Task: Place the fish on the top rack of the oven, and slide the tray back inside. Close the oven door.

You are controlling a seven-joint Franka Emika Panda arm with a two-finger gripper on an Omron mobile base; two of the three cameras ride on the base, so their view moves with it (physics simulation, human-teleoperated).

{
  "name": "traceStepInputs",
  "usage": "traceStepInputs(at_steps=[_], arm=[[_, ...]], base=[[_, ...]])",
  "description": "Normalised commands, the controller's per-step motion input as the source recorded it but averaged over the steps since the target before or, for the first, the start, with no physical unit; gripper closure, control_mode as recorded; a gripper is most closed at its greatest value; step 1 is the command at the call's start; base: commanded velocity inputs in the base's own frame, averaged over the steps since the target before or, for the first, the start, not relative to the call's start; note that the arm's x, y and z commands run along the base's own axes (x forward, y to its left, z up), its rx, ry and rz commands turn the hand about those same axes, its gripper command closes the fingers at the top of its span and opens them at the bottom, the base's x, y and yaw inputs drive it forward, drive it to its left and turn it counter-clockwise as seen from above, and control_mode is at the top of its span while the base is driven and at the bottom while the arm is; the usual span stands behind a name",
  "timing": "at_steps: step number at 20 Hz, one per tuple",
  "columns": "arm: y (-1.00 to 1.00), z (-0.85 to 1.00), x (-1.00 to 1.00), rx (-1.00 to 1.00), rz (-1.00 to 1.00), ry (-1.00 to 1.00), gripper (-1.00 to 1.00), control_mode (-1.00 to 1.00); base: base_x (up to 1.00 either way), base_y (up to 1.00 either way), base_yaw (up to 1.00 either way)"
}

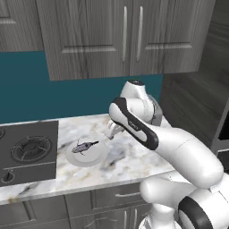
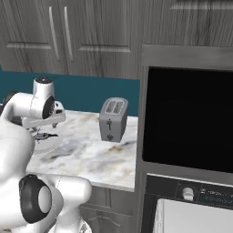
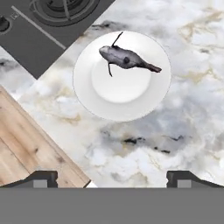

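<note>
The fish lies on its side on a round white plate, toward the plate's edge nearest the stove, its pointed tail reaching out toward the rim. The plate sits flat on the marble bench, just beside the dark cooktop with its burner grate and knob. The gripper hangs above the bench a little off the plate, not touching fish or plate; its jaws are spread wide, with nothing between them. In the left base view the hand sits close behind the plate, though the arm's forearm hides most of it, so its exact height is hard to judge. Farther along the bench a small silver toaster stands upright near the teal wall. Past it, the oven's control panel shows under a black front in the tall dark cabinet, with a pale flat sheet below it at the frame's bottom edge, probably the tray.
</note>
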Motion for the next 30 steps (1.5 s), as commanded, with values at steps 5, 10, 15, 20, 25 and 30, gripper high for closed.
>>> traceStepInputs(at_steps=[5, 10, 15, 20, 25, 30], arm=[[0.57, -0.36, 0.07, -0.03, 0.45, -0.01, -1.00, -1.00], [0.52, -0.29, 0.16, -0.07, 0.41, -0.04, -1.00, -1.00], [0.27, -0.01, 0.24, -0.08, 0.30, 0.00, -1.00, -1.00], [0.19, -0.02, 0.27, -0.10, 0.21, -0.03, -1.00, -1.00], [0.05, -0.25, 0.18, -0.10, 0.11, -0.19, -1.00, -1.00], [0.00, -0.49, 0.21, -0.07, 0.04, -0.23, -1.00, -1.00]], base=[[0.00, 0.00, 0.00], [0.00, 0.00, 0.00], [0.00, 0.00, 0.00], [0.00, 0.00, 0.00], [0.00, 0.00, 0.00], [0.00, 0.00, 0.00]])
